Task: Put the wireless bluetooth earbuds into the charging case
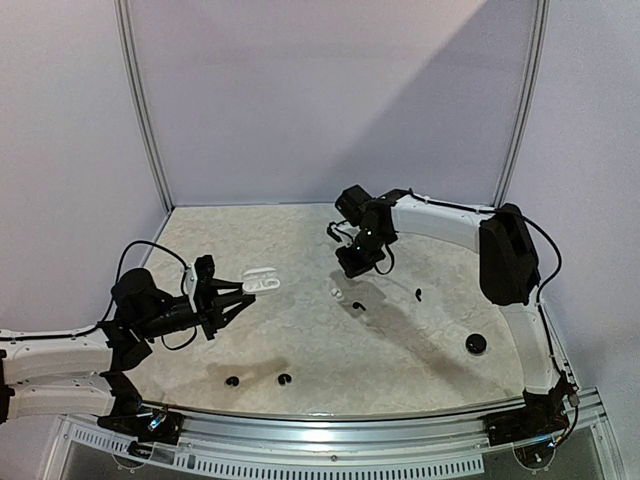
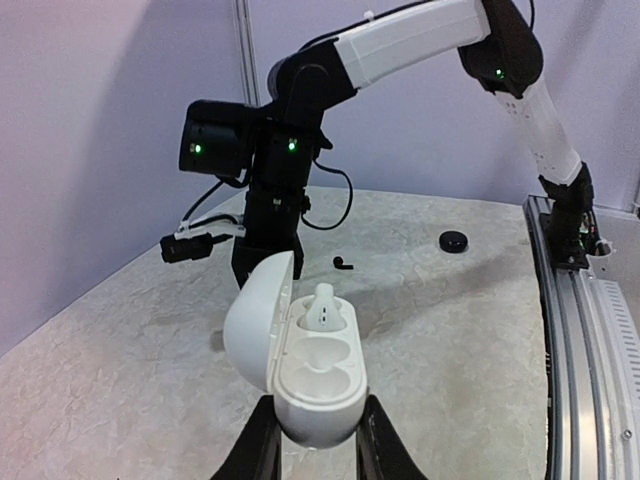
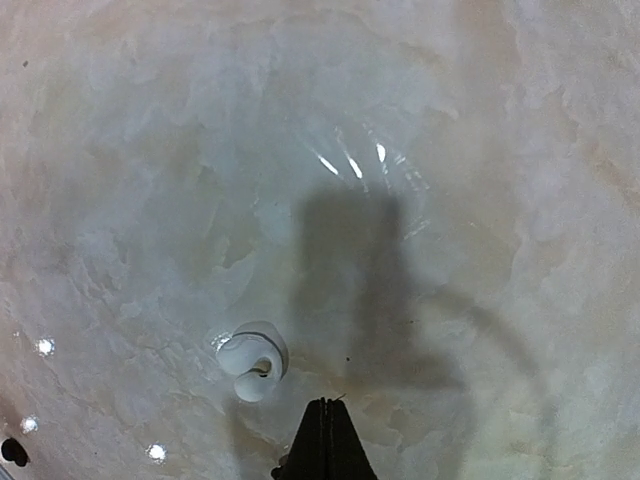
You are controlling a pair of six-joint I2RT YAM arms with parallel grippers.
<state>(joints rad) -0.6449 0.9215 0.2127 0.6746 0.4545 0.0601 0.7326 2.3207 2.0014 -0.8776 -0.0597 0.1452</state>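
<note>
Black comes first: a black earbud [image 1: 233,381] and a second black earbud [image 1: 285,379] lie on the tabletop [image 1: 330,350] close to the arms' bases. A round black case [image 1: 476,344] sits off to the right.

A bit farther in, the left tool [image 2: 318,445] is clamped on the white charging case [image 2: 310,385]. Its lid stands open. One white earbud [image 2: 323,305] sits in the far cup. The near cup looks bare.

Farther on, to the right of that case, the loose white earbud [image 3: 252,360] lies on the tabletop. The right tool [image 3: 323,405] hangs close over it with its two fingers pressed together and nothing between them. Seen from that wrist, the bud lies just left of the tips, beside them and not under them. I think the tool has to open and slide left before it goes down. The bud looks curled up, so I cannot tell which way its stem points. The right arm is much nearer to it than the left arm.

Past it, another black earbud [image 1: 418,294] lies alone.
</note>
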